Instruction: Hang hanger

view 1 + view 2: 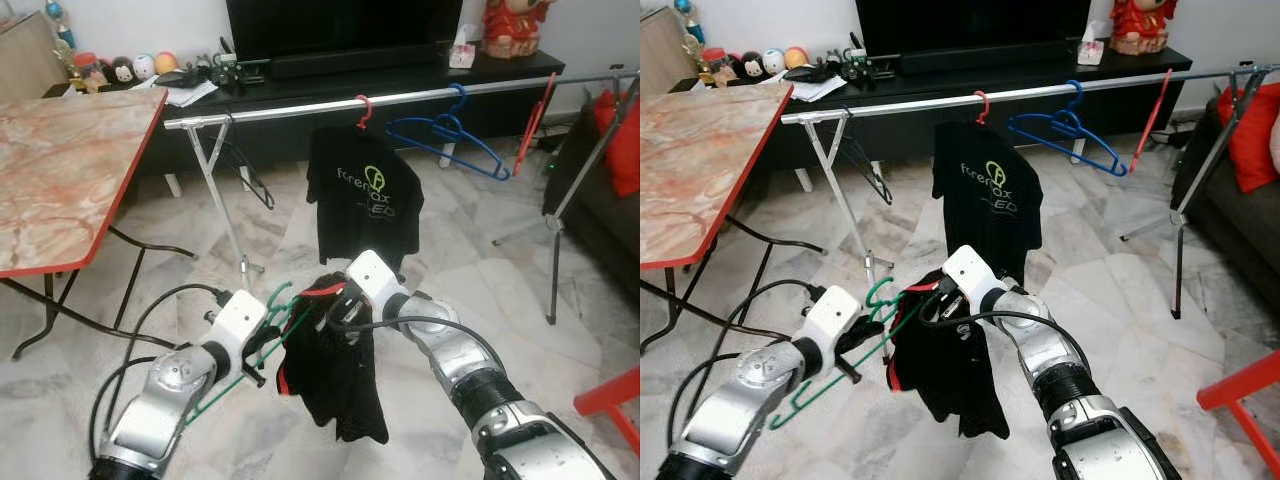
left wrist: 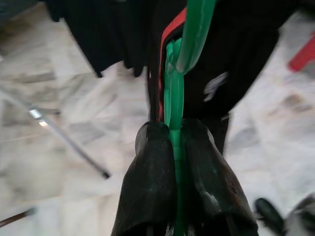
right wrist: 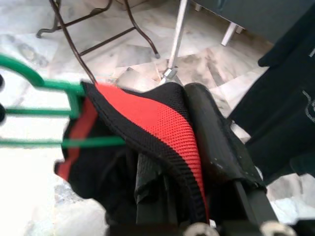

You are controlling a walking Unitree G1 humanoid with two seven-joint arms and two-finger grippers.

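The left pincer (image 2: 174, 147) is clenched on the green hanger (image 1: 875, 330) and the right pincer (image 3: 197, 162) grasps the black shirt's (image 1: 335, 375) red-edged collar, probably dressing it low, well short of the far rail (image 1: 400, 97).

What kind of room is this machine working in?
Most likely a home living room used for drying laundry. A television sits on a long low cabinet, a metal clothes rail crosses the marble floor, and a folding table stands to the left.
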